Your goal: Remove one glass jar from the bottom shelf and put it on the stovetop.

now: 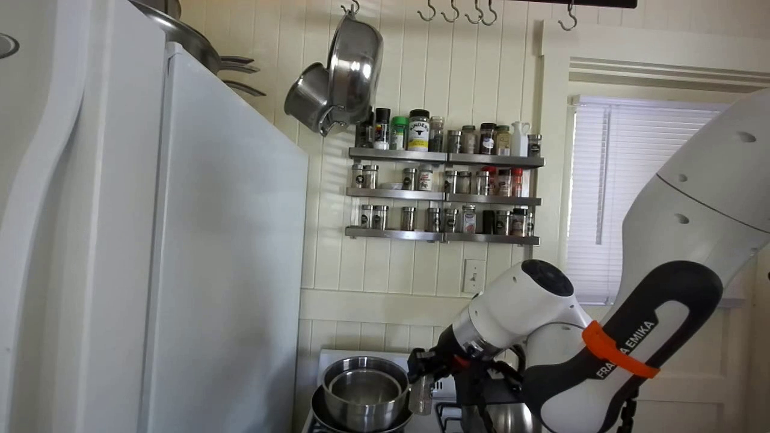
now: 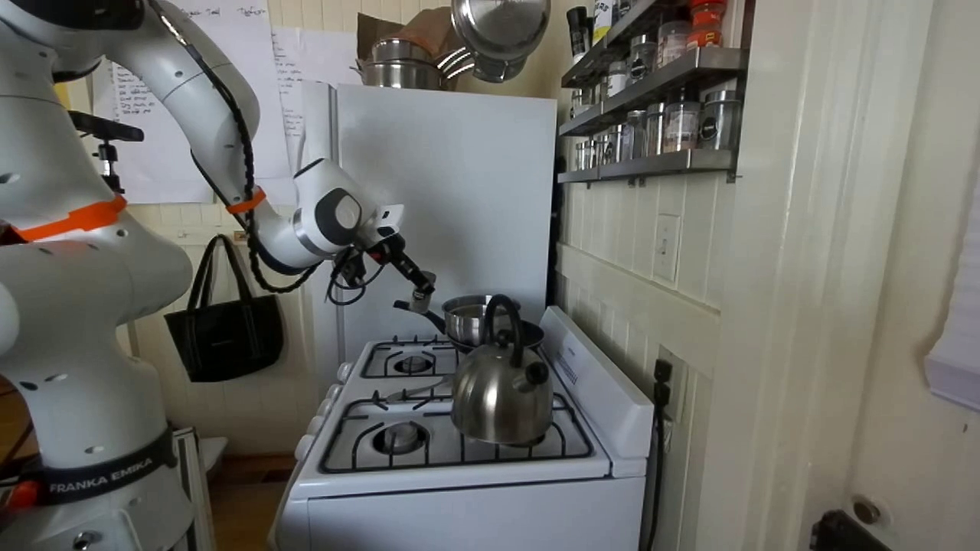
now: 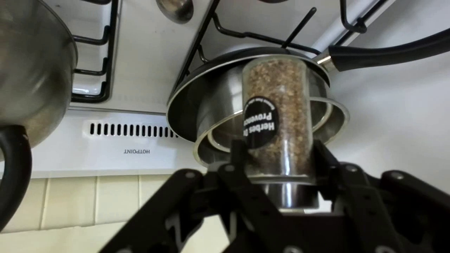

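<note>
While clamped in the end effector [image 3: 279, 149], the glass jar [image 3: 290, 88] hangs above the stovetop [image 3: 147, 56].
Wrist view: kettle [image 3: 33, 70] stands at nine o'clock from the jar; nested steel bowls [image 3: 223, 95] show directly behind.

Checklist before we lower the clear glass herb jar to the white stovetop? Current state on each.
1. Grip: ok. Black two-finger gripper shut on the clear glass jar of brown herbs.
2. Silver metal lid on the jar: ok, in place; tightness not visible.
3. Jar away from the brushed-steel kettle with black handle: ok, apart in the wrist view.
4. Descent past the nested stainless-steel bowls: cannot tell; the jar overlaps them in the wrist view, depth unclear.
5. Jar resting on the flat white stovetop, for release: not ok, held above it.
6. Round white knobs at off: cannot tell, too small to read.
</note>
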{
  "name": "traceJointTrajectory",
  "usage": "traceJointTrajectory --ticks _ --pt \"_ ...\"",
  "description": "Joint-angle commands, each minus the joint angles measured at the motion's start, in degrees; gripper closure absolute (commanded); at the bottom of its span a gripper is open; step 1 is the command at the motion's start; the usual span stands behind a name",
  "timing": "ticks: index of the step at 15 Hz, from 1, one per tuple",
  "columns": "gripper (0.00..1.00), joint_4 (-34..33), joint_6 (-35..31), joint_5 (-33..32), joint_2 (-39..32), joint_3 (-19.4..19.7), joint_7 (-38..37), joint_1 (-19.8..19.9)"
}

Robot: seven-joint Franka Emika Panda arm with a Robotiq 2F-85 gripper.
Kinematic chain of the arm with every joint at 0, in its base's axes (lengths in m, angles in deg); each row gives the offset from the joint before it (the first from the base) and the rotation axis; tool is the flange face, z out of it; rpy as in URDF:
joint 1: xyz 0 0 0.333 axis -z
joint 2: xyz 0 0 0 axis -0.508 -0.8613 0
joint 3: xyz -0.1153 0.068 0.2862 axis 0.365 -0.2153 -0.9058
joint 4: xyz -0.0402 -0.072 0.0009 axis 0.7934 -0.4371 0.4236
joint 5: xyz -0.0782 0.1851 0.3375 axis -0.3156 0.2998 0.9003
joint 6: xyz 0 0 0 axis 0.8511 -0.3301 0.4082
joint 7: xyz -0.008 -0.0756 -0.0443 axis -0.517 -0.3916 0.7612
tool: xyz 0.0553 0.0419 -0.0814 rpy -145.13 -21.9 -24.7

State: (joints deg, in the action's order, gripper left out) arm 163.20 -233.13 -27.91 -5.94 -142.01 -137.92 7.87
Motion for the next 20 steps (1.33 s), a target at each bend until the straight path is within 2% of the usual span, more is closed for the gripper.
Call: traceJointTrajectory --ticks 1,6,11,14,18,19,20 --pt "0.77 0.0 -2.27 -2.48 0.15 -10.02 -4.47 9.36" --pt "0.77 -0.06 -2.47 -4.4 2.42 -24.71 -9.07 20.89" --pt "0.77 -0.08 -5.55 -8.1 7.3 -35.46 -15.71 30.49" --pt "0.77 -0.04 -8.12 -10.77 10.71 -38.89 -19.91 34.36" --pt "0.77 0.06 -10.57 -14.68 15.33 -41.85 -27.13 37.23" --pt "0.77 0.09 -7.26 -11.97 10.15 -40.25 -21.3 35.73" --pt "0.52 0.14 -7.46 -12.16 10.86 -40.53 -21.84 35.97"
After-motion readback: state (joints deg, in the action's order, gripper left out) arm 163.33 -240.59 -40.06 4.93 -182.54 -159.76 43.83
